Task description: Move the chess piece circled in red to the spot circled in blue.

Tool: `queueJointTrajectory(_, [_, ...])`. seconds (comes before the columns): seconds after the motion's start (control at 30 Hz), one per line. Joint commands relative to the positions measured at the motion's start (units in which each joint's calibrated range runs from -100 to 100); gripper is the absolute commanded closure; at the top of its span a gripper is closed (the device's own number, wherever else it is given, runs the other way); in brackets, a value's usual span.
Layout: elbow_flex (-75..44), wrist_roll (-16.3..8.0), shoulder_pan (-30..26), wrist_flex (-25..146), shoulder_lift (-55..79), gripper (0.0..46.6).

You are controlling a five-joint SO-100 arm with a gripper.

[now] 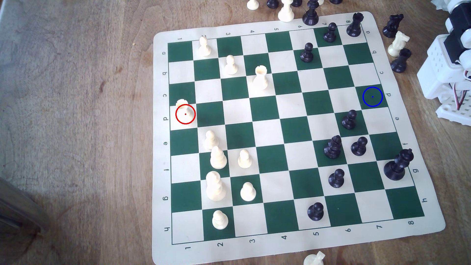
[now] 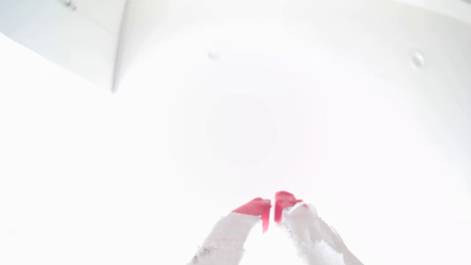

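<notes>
White rook [image 1: 182, 108] upright on the red-ringed cream square, row d, column 1, at the exterior view's left edge of the board [image 1: 413, 175]. Blue-ringed square [image 1: 372, 96] is dark green, row d, column 8, unoccupied, well apart across the board. Arm base [image 1: 448, 76] sits on the bench just past that edge. Tool [image 2: 272, 203]: red tips nearly touching, narrow, gripping nothing; wrist view overexposed.

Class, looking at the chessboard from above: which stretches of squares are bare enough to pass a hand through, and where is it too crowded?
A bare band runs through the board middle, between the cream rook and black pawn. The blue-ringed square and most of its neighbours are bare. Crowded: the cream cluster and the black group. The ringed rook stands alone.
</notes>
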Motion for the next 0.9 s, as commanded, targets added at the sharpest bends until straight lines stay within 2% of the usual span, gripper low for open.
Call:
queueJointTrajectory(0.0, [0.8, 3.8, -5.4, 23.0, -0.2, 46.5])
queueJointTrajectory(0.23, [-1.3, 5.0, -4.0, 57.3, -0.1, 46.4])
queueJointTrajectory(0.33, [-6.3, 4.0, -4.2, 73.1, 0.2, 46.4])
queueJointTrajectory(0.43, [-13.1, 4.0, -3.3, 83.5, 4.0, 46.4])
queueJointTrajectory(0.47, [-21.3, 3.5, -2.5, 93.6, 9.1, 46.4])
queueJointTrajectory(0.6, [-37.1, 3.0, -2.6, 106.8, 23.3, 46.4])
queueJointTrajectory(0.63, [-44.2, 2.8, -2.7, 111.7, 30.5, 45.9])
queueJointTrajectory(0.77, [-53.8, 3.2, -4.8, 117.9, 41.5, 46.4])
queueJointTrajectory(0.87, [-61.3, 2.0, -5.7, 121.4, 49.0, 46.4])
